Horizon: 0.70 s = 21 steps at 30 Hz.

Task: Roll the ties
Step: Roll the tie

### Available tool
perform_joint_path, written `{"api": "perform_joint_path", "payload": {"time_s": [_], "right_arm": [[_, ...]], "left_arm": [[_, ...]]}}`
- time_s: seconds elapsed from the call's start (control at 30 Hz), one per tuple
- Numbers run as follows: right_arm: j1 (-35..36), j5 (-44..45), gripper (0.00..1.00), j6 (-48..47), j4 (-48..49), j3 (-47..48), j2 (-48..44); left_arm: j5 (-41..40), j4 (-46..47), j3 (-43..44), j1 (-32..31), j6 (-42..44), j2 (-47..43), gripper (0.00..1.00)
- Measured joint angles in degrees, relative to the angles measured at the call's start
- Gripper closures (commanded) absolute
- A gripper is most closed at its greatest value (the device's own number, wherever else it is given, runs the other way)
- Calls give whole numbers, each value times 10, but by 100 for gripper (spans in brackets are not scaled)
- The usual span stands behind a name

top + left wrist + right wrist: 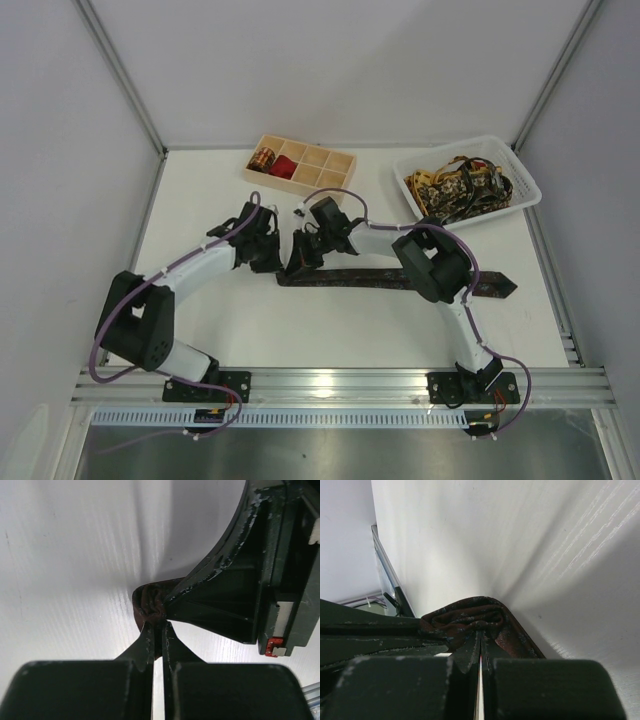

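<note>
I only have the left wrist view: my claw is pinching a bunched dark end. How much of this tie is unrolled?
Observer: Nearly all of it. From the top view, the dark brown tie lies flat, running rightward to its pointed tip.
Operator: Is the right claw gripping too?
Observer: Yes. The right wrist view shows the right claw shut on the same bunched end.
Operator: Any rolled already?
Observer: Two sit in the wooden tray: a gold-and-black coil and a red coil.
</note>
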Motion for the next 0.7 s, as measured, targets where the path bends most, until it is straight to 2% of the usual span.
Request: {"api": "perform_joint_path", "payload": {"time_s": [0.7], "right_arm": [[-11,10,100,-1,-18,-1,6]], "left_arm": [[7,20,35,-31,-15,65,99]]}}
